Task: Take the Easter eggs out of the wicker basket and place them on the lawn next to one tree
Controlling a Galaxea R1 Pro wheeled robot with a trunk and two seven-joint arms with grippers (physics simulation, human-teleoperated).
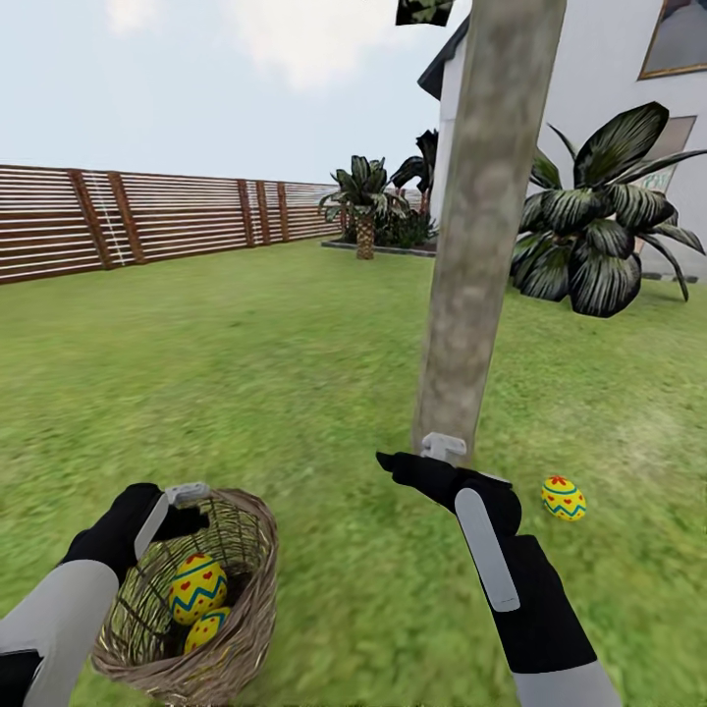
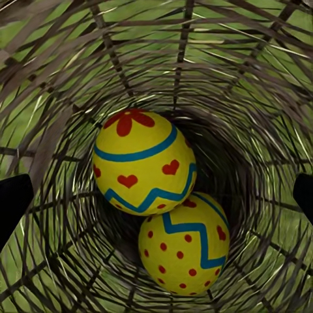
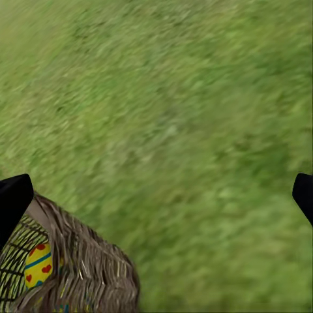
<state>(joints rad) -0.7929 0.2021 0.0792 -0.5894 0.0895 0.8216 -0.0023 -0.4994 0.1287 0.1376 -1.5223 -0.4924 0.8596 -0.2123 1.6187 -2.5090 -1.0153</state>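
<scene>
Mottled lawn (image 1: 295, 373); woven wicker basket (image 1: 245, 628), patterned eggs (image 1: 197, 587).

Round tan woven wicker basket (image 1: 241, 609) sits tilted on green grass lawn (image 1: 245, 373), mouth open upward, unobstructed. Left black gripper (image 1: 187, 506) at basket rim, fingers spread wide; left wrist view looks straight down inside. Two yellow eggs with blue zigzags (image 2: 145, 163) touch each other deep inside; wicker walls close around them, little side room. Thick pale grey-brown tree trunk (image 1: 481, 245) rises just beyond right black gripper (image 1: 417, 457), blocking forward path. Open grass between basket and trunk.
</scene>
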